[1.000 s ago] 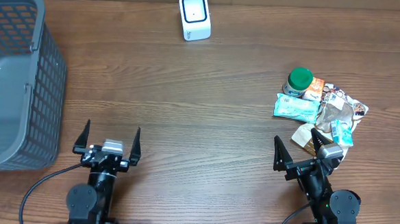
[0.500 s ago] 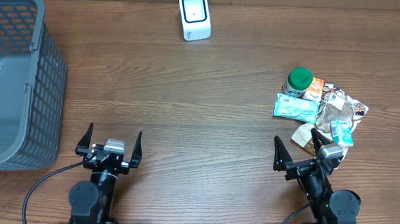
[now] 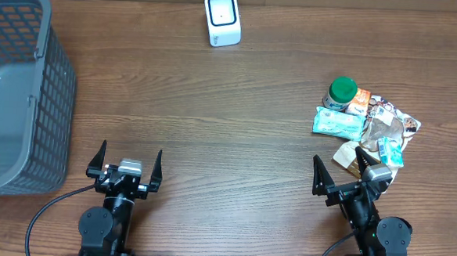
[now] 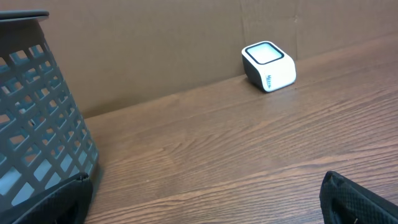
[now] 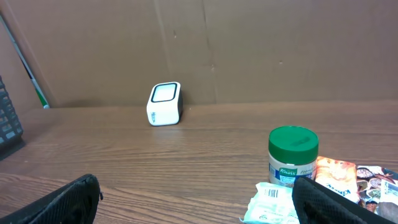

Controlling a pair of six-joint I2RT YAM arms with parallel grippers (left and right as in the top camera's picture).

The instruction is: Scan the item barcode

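The white barcode scanner point(image 3: 222, 19) stands at the far edge of the table, also seen in the left wrist view point(image 4: 268, 65) and the right wrist view point(image 5: 165, 104). A pile of items lies at the right: a green-lidded jar point(image 3: 341, 93) point(image 5: 293, 155), a teal packet point(image 3: 338, 122) showing a barcode point(image 5: 270, 200), an orange packet point(image 3: 361, 100) and several wrappers. My left gripper point(image 3: 129, 158) point(image 4: 202, 211) is open over bare wood at the near left. My right gripper point(image 3: 337, 174) point(image 5: 199, 208) is open just in front of the pile, holding nothing.
A grey mesh basket point(image 3: 11, 93) point(image 4: 37, 118) fills the left side of the table, just left of my left gripper. A brown cardboard wall point(image 5: 249, 43) backs the table behind the scanner.
My left gripper has come down very slightly. The right gripper and the items have not moved.
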